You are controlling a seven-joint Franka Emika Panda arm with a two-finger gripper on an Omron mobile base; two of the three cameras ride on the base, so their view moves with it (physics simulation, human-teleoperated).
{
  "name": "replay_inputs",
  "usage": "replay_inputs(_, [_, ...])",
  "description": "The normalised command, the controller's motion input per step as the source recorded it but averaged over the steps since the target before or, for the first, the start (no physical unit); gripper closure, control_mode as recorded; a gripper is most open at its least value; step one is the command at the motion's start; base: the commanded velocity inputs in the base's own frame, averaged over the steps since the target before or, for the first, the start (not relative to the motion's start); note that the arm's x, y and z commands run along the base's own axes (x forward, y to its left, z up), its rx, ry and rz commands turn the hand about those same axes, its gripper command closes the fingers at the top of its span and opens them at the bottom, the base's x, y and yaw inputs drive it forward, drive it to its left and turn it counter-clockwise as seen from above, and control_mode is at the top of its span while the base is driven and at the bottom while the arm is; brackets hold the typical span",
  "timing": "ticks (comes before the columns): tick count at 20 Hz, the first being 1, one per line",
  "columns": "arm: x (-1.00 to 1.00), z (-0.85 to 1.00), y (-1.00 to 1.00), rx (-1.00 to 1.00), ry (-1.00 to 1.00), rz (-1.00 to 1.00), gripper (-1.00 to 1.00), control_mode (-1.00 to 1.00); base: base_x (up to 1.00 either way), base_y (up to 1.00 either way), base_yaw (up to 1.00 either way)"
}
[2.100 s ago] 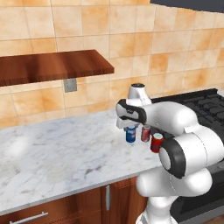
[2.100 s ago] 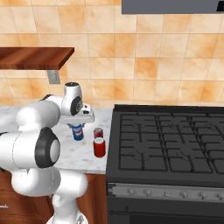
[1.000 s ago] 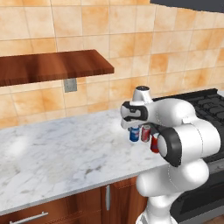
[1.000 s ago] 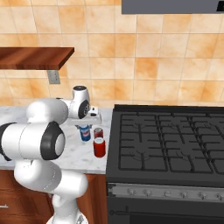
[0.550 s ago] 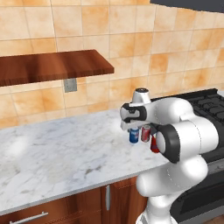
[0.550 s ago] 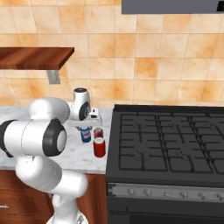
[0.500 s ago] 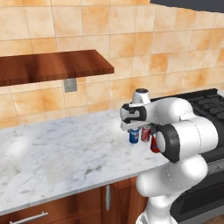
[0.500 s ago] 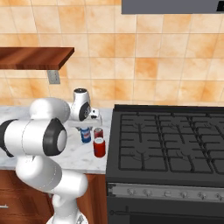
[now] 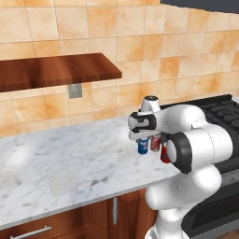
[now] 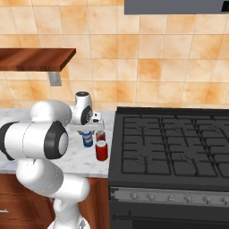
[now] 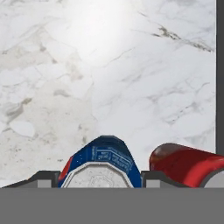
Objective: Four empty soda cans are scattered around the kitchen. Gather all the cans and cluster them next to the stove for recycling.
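So the blue soda can [image 11: 101, 164] is clamped between the two fingertips [image 11: 43, 178] of the gripper [image 9: 144, 138], one at each flank, and it's held upright over the marble counter [image 9: 70, 158]. A red soda can [image 11: 186, 165] is parked just beside the right-hand finger in the hand view. Another red can [image 10: 102, 150] is seen a bit nearer the counter's front edge, close to the black stove [image 10: 174, 147].
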Motion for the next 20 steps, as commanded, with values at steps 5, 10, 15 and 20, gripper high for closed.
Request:
replay_inputs(5, [0.0, 0.0, 0.0, 0.0, 0.0, 0.0, -1.0, -1.0, 0.0, 0.0, 0.0])
replay_inputs(10, [0.0, 0.0, 0.0, 0.0, -0.01, 0.0, -1.0, -1.0, 0.0, 0.0, 0.0])
replay_inputs(15, [0.0, 0.01, 0.0, 0.0, -0.04, 0.0, -1.0, -1.0, 0.0, 0.0, 0.0])
replay_inputs(20, [0.0, 0.34, 0.0, 0.0, -0.07, 0.0, -1.0, -1.0, 0.0, 0.0, 0.0])
